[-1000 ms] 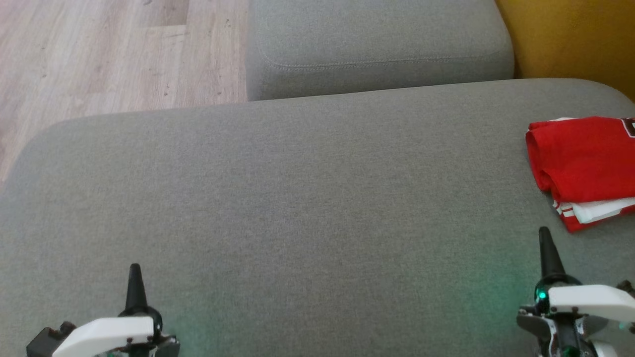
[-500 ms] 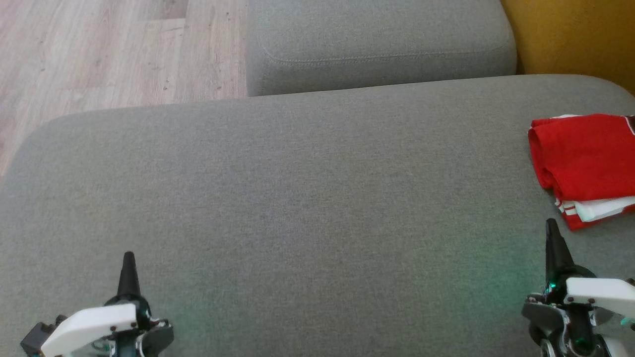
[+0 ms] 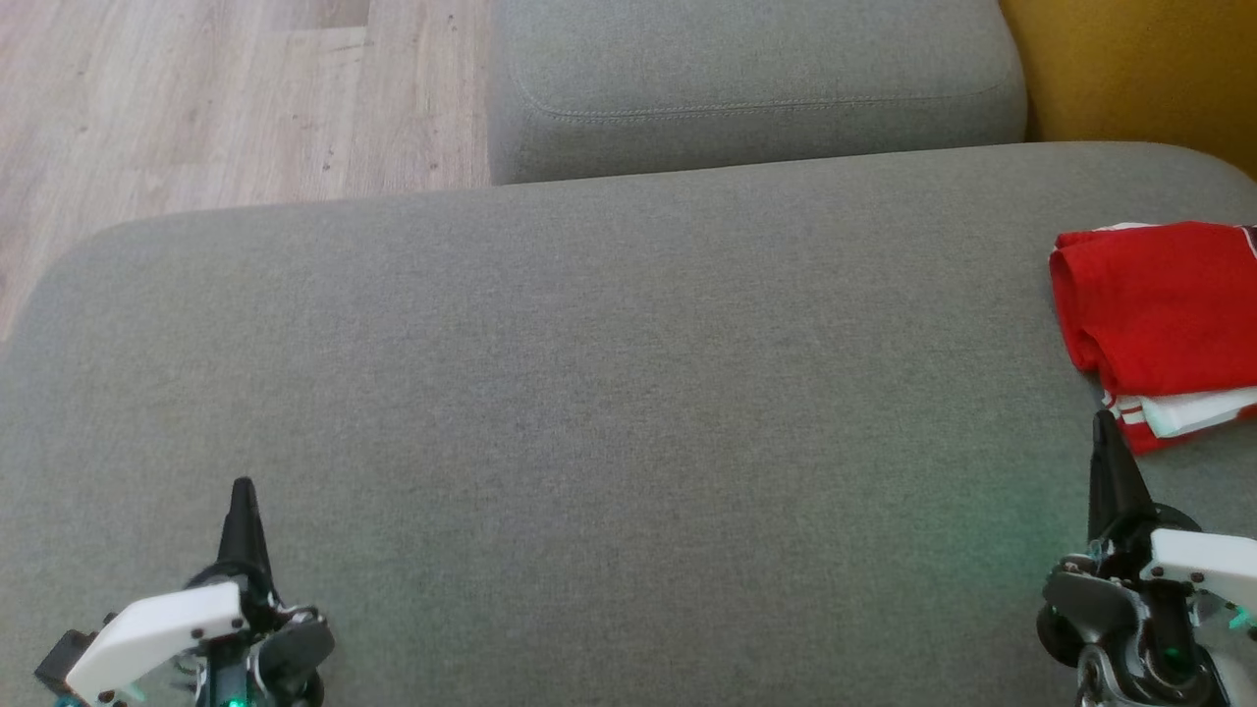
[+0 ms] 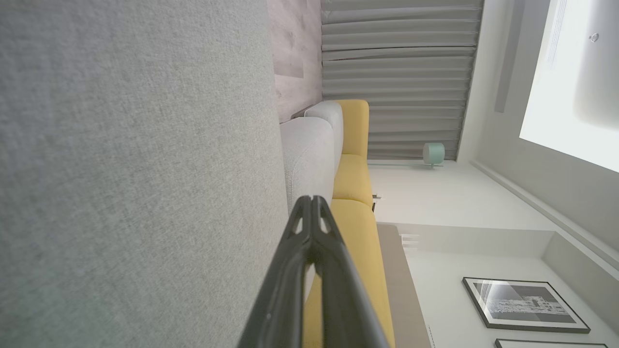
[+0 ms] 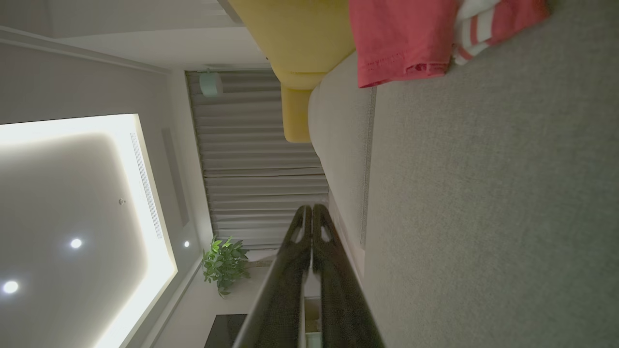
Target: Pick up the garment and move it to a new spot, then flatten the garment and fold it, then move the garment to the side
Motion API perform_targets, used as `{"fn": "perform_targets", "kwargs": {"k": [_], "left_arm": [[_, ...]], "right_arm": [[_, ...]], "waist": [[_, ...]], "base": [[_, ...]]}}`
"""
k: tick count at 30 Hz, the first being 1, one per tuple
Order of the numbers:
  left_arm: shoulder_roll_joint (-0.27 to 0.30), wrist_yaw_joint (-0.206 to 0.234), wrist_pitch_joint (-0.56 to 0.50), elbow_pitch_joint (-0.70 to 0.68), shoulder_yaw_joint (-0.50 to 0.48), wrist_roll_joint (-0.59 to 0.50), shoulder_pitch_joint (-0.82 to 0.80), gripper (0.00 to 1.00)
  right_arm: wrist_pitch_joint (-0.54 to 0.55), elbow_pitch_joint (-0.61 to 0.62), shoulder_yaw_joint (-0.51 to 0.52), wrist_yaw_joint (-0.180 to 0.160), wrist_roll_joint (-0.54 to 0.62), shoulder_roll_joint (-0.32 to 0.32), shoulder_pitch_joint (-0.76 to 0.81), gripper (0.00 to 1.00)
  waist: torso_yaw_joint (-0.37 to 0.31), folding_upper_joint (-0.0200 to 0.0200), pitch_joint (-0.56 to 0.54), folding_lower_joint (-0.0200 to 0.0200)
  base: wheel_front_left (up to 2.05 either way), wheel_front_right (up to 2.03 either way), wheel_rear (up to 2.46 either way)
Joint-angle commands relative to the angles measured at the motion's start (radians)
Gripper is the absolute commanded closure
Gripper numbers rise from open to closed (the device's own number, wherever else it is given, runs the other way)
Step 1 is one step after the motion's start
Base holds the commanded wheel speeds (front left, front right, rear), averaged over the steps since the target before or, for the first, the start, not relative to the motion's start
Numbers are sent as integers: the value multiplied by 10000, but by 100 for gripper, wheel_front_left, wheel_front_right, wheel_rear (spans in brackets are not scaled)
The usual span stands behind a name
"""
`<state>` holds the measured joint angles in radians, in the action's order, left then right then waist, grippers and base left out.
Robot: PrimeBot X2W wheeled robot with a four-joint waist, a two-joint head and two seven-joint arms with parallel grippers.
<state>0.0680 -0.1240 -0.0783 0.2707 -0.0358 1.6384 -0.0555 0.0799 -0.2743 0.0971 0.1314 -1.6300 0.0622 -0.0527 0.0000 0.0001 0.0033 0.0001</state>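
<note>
The garment [image 3: 1159,314] is red with white striped trim and lies folded at the right edge of the grey cushion [image 3: 609,393]; it also appears at the top of the right wrist view [image 5: 401,38]. My right gripper [image 3: 1106,424] is shut and empty, its tip just below the garment's lower left corner. At the lower left of the head view my left gripper [image 3: 241,488] is shut too, holding nothing and far from the garment. The wrist views show each pair of fingers pressed together, left gripper [image 4: 312,199] and right gripper [image 5: 309,208].
A second grey cushion [image 3: 756,88] sits behind the main one. Yellow upholstery [image 3: 1139,69] stands at the far right. Wooden floor [image 3: 196,98] lies beyond the cushion's left edge.
Between the earlier frames and now the whole head view drifts, so the camera has moved. Both grippers stay shut, and their tips sit a little higher in the picture, the right one closer to the garment.
</note>
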Motion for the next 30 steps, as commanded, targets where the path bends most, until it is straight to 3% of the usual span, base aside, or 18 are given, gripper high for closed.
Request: {"fn": "perform_targets", "kwargs": {"k": [1, 30], "left_arm": [[107, -67, -32, -274, -385, 31, -492, 100], [23, -67, -127, -268, -503, -68, -501, 100]], "right_arm": [[57, 316, -178, -7, -73, 129, -521, 100], [142, 309, -72, -7, 16, 54, -530, 100]], "waist": [[0, -1, -1, -1], [0, -1, -2, -1]], "base": [[0, 0, 0], [0, 0, 0]]}}
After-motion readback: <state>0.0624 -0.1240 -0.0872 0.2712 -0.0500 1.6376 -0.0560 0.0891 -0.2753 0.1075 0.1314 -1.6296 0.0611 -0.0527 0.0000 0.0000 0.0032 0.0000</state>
